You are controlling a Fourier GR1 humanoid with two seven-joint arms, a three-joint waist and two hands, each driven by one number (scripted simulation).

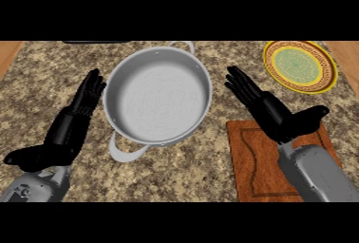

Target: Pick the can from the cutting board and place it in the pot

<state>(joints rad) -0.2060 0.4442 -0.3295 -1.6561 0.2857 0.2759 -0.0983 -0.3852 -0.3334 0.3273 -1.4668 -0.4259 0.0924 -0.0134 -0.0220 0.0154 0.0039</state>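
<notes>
The can shows nowhere in the view, so its place cannot be told. The cutting board [254,159], a reddish-brown wooden slab with a groove around its edge, lies directly beneath the wrist of the right robot hand [272,113]. That arm's grey forearm [317,173] crosses the board's right side and hides part of it.

The pot [157,95], wide, shallow and pale grey, sits between the two robot hands, with its floor in full view. One handle points toward the lower left and the other toward the far edge.

The right robot hand is flat, its fingers [240,81] straight and close together, slanting up and left toward the pot's right rim without touching it. Its thumb [314,114] sticks out to the right, and it holds nothing.

The left robot hand [70,128] mirrors it on the pot's other side. Its fingers [91,88] are straight, and their tips are just beside the pot's left rim; whether they touch it cannot be told. Its thumb [24,159] points out to the left, and it grips nothing.

Beyond the right robot hand's fingertips, off to the right, lies a round plate [300,64] with a yellow patterned rim and a green centre. Everything rests on a speckled brown stone countertop [203,163].
</notes>
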